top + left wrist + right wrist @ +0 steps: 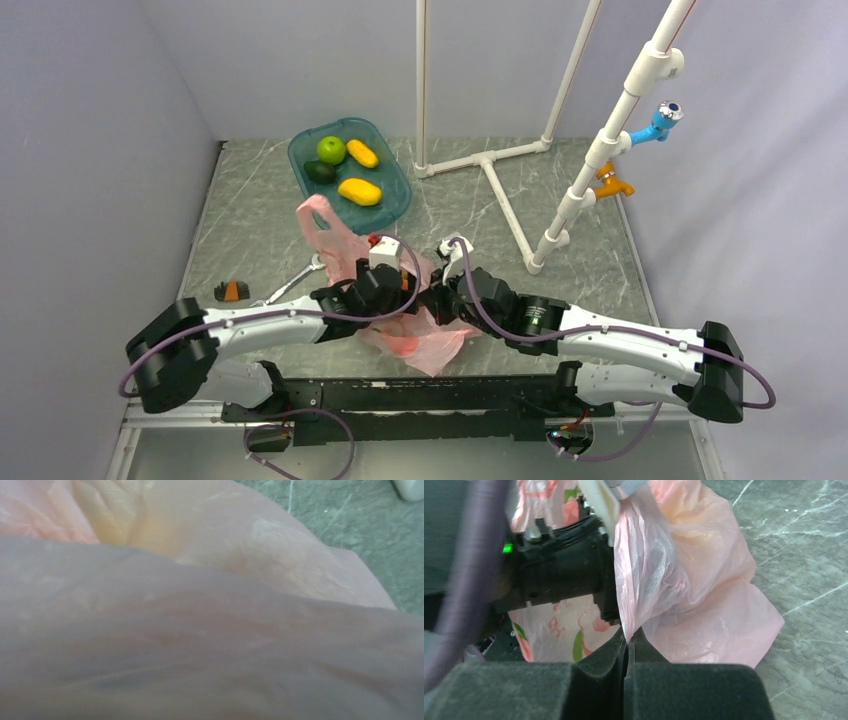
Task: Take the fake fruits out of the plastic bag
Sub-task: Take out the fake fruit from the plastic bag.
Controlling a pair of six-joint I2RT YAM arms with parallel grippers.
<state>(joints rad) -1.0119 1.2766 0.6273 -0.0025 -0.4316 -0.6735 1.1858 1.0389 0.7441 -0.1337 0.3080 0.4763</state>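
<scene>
Near desk (250, 220) centre, my right end effector (628, 647) pinches the plastic bag (704, 595) to anchor it; my left end effector (395, 290) is buried, its opening untellable. Four fake fruits (360, 191) lie at eleven o'clock.

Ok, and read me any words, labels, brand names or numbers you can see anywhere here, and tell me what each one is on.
No text can be read in any view.
The thin translucent pink plastic bag carries red and green printed marks; they are too blurred to tell whether any are letters.
The left wrist view shows mostly blurred bag film.
</scene>
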